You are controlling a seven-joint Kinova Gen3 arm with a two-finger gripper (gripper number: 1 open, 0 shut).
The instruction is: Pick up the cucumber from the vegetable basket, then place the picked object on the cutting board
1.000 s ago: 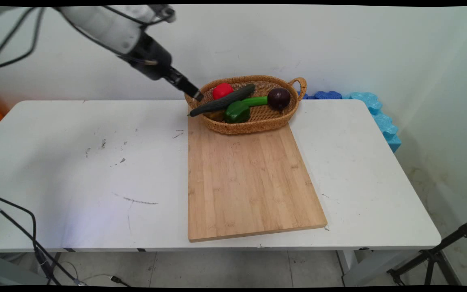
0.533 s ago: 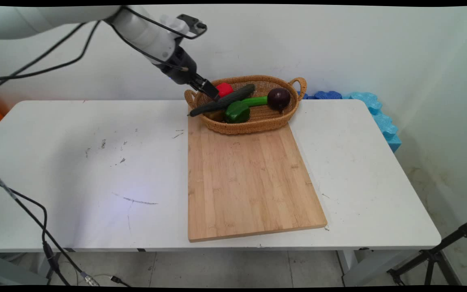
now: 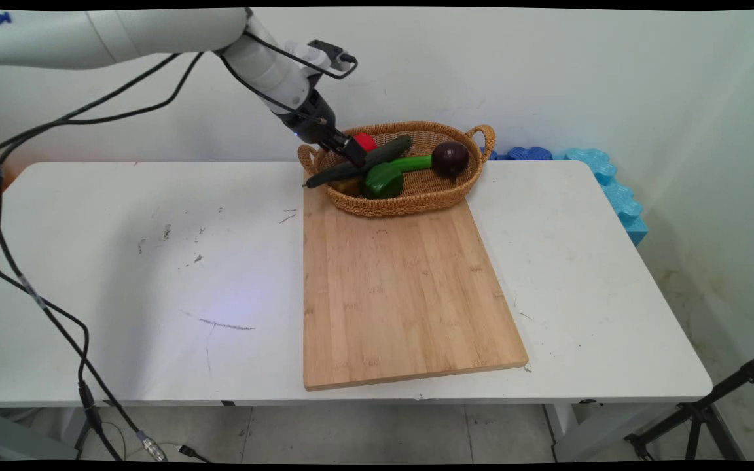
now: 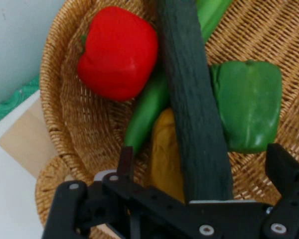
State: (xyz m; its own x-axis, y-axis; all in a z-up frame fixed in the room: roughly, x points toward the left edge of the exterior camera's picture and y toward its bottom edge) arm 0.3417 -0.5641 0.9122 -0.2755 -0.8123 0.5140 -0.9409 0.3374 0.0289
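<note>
Main view: the hand [image 3: 355, 154] reached down at a slant from the upper left into the near-left end of a wicker basket [image 3: 472, 176] that stood at the far edge of a wooden cutting board [image 3: 403, 294] on the white counter [image 3: 122, 261]. The hand's tip lay at the dark green cucumber [image 3: 387, 152], which ran slantwise across the basket and stuck out over its rim below and to the left of the hand. A red pepper [image 3: 365, 139] showed just behind the hand; a green pepper [image 3: 382, 181] lay just beyond it toward the near rim, a light green vegetable [image 3: 416, 162] ran on from there, and a dark purple onion [image 3: 450, 158] sat well apart at the basket's far end. Blue foam pieces [image 3: 612, 190] lay beyond the basket against the wall. Hand view: the two fingers [image 4: 284, 169] stood spread wide, one on either side of the cucumber [image 4: 194, 109], which ran straight up between them; whether either touched it could not be told. The red pepper [image 4: 118, 52] lay up and to the left of the hand, the green pepper [image 4: 249, 112] to the right beside the cucumber, a yellow vegetable [image 4: 164, 154] partly under the cucumber on its left, and the light green vegetable [image 4: 144, 112] slanted beneath it.
</note>
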